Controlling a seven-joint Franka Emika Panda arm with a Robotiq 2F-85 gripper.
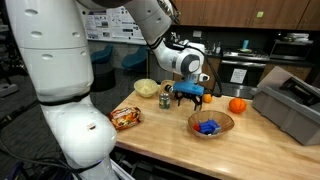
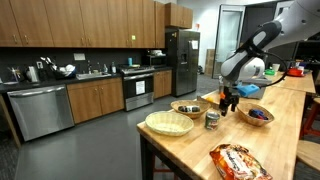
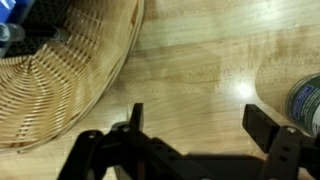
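My gripper (image 1: 188,97) hangs low over the wooden table (image 1: 170,135), open and empty; it also shows in an exterior view (image 2: 230,101). In the wrist view its two fingers (image 3: 198,122) straddle bare wood. A wicker basket (image 3: 60,70) holding blue items lies to one side of it, and a metal can (image 3: 308,105) stands at the other edge. In both exterior views the can (image 1: 165,99) (image 2: 212,120) and the wicker basket with blue items (image 1: 210,124) (image 2: 255,115) flank the gripper. It touches neither.
A pale shallow basket (image 1: 146,88) (image 2: 168,123), a snack bag (image 1: 125,117) (image 2: 237,160), an orange (image 1: 237,105) and a grey bin (image 1: 290,105) also sit on the table. A wicker basket of dark items (image 2: 187,108) stands near the can. Kitchen cabinets and appliances lie beyond the table edge.
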